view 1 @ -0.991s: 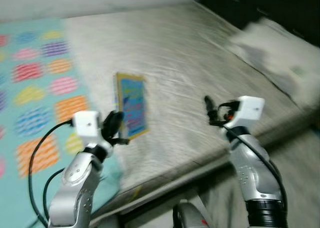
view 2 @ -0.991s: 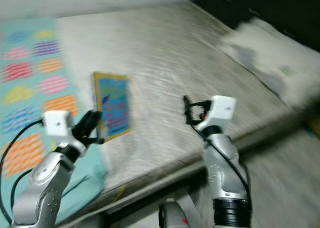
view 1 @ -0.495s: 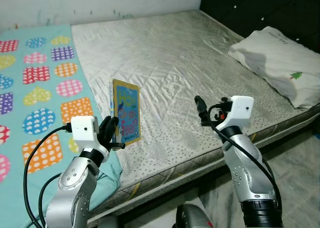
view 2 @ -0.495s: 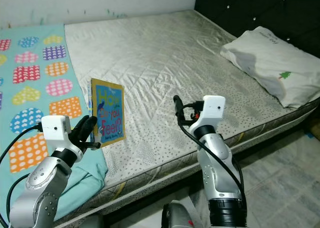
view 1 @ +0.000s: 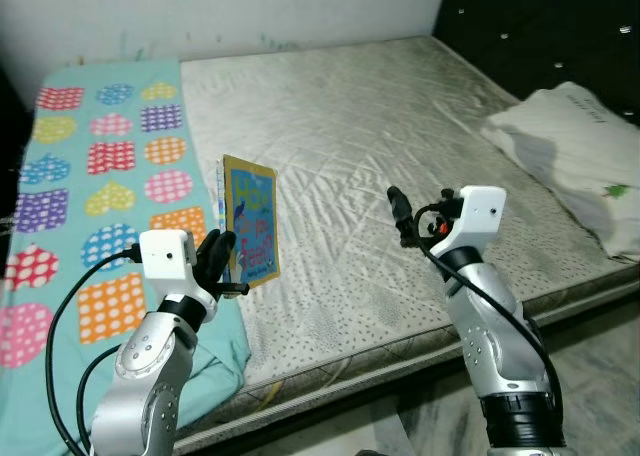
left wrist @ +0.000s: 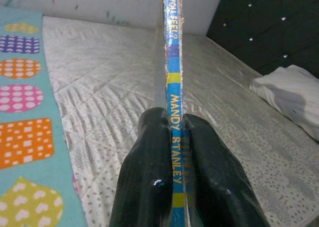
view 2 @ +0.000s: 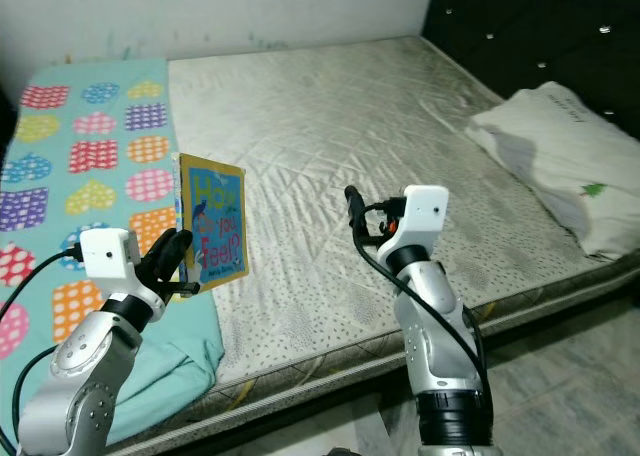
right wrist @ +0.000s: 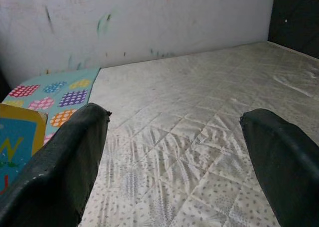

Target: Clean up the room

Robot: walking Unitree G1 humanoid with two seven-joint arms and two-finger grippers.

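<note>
Blanket [view 1: 90, 176]: soft turquoise cloth printed with dotted hearts and squares in pink, orange, purple and blue; spread over the mattress's left part, its near edge bunched and drooping over the mattress side.
Left gripper [view 1: 222, 266]: two glossy black fingers [left wrist: 149, 177] pressed together on the book's spine edge, raised over the mattress's near-left part, just beside the blanket's edge.
Book [view 1: 248, 221]: thin, flat, rectangular picture book, yellow-bordered blue cover with big colourful letters; held upright, tilted slightly, above the mattress and clear of it; blue spine with yellow print seen edge-on between the fingers in the left wrist view [left wrist: 172, 87].
Mattress [view 1: 370, 146]: wide, pale grey-beige, quilted in a diamond stitch with small speckles, slightly creased; a darker piped seam along the near edge.
Right gripper [view 1: 397, 211]: black fingers spread wide apart, nothing between them; held up over the mattress's near-middle part, well apart from the book.
Pillow [view 1: 575, 151]: white, plump, wrinkled, small green tree mark near one corner; lying on the mattress's far-right end.
Headboard [view 1: 540, 26]: black, padded, tufted with shiny studs; standing behind the pillow at the mattress's right end.
Wall [view 1: 200, 11]: white, scuffed, with faint coloured marks; beyond the mattress's far side.
</note>
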